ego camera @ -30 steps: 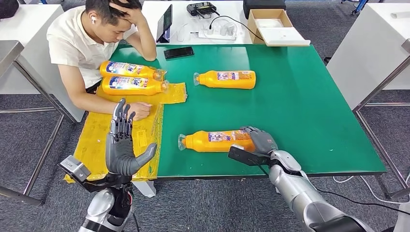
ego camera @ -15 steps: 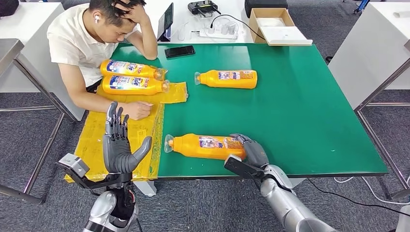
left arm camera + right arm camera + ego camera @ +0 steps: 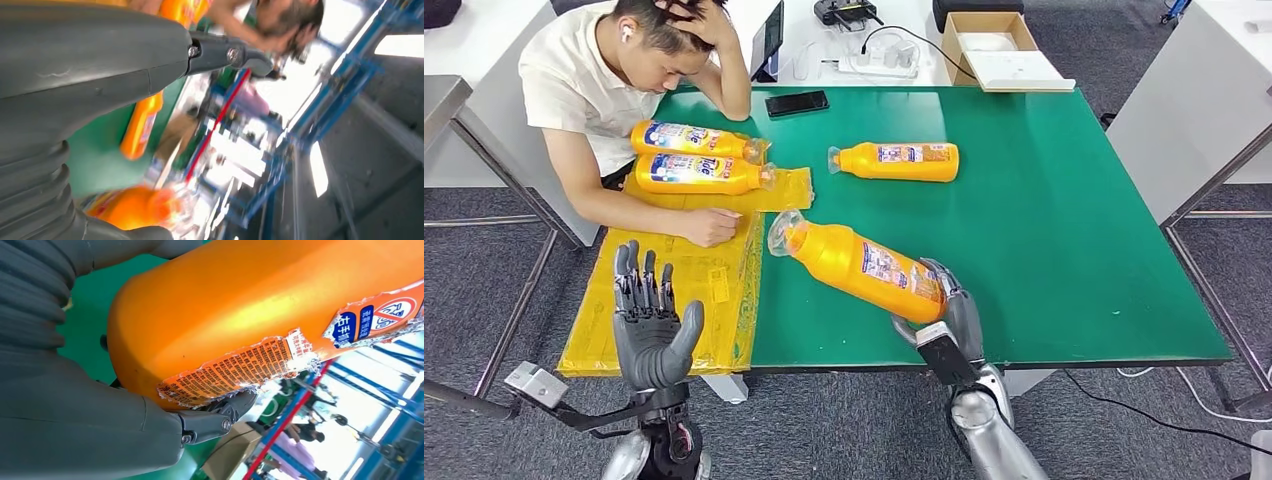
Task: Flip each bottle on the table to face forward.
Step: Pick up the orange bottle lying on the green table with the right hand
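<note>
Orange bottle (image 3: pixel 861 265) gripped at its base by our right hand (image 3: pixel 952 312), cap tilted up. We should roll it label-up and lower it gently; our left hand (image 3: pixel 652 322) is open, fingers (image 3: pixel 639 283) spread.

The head view looks forward and down from high on the robot's body onto the green table (image 3: pixel 1064 230), both arms entering from below. The left wrist view sits close behind the left hand (image 3: pixel 90 100), turned on its side, facing across the table toward the seated person (image 3: pixel 280 25) and the room beyond. The right wrist view sits very close behind the right hand (image 3: pixel 90 405), against the held orange bottle (image 3: pixel 260 315). All three views share the table and that bottle (image 3: pixel 859 265).
</note>
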Tool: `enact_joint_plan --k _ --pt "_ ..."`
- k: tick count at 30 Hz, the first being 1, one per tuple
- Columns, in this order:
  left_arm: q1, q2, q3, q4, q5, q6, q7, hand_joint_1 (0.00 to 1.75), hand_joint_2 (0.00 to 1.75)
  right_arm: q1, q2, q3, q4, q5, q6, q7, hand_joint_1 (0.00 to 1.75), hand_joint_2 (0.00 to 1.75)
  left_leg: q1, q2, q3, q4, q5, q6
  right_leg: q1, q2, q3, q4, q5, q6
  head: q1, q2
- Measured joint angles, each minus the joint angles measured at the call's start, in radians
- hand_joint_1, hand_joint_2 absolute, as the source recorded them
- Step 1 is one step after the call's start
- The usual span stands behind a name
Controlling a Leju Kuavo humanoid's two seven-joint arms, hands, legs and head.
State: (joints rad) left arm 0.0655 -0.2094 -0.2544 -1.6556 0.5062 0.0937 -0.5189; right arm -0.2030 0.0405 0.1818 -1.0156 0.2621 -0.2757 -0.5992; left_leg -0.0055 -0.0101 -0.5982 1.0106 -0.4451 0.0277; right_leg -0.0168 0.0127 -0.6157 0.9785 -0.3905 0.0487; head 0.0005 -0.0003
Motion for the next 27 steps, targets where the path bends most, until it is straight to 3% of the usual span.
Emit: enact_joint_plan --k 5,17,27 --pt "0.006 0.025 -0.075 0.040 0.022 -0.135 0.091 0.00 1.75 0.019 0.026 0.000 -0.050 -0.066 0.050 -0.016 1.75 1.75 0.000 0.000 0.000 0.000 0.000 0.000 0.000 0.000 0.000 0.000 0.000 0.000 0.000 0.000" --pt "-0.003 0.056 -0.176 0.137 -0.029 -0.177 0.108 0.00 1.75 0.037 0.074 0.074 -0.041 -0.080 0.132 -0.054 1.75 1.75 0.000 0.000 0.000 0.000 0.000 0.000 0.000 0.000 -0.001 0.000 0.000 0.000 0.000 0.000" --pt "-0.016 0.068 -0.197 0.174 -0.068 -0.158 0.114 0.00 1.75 0.052 0.096 0.132 -0.024 -0.079 0.162 -0.058 1.75 1.75 0.000 0.000 -0.001 0.000 0.000 0.000 0.000 -0.001 -0.001 0.000 0.000 0.000 0.000 0.000"
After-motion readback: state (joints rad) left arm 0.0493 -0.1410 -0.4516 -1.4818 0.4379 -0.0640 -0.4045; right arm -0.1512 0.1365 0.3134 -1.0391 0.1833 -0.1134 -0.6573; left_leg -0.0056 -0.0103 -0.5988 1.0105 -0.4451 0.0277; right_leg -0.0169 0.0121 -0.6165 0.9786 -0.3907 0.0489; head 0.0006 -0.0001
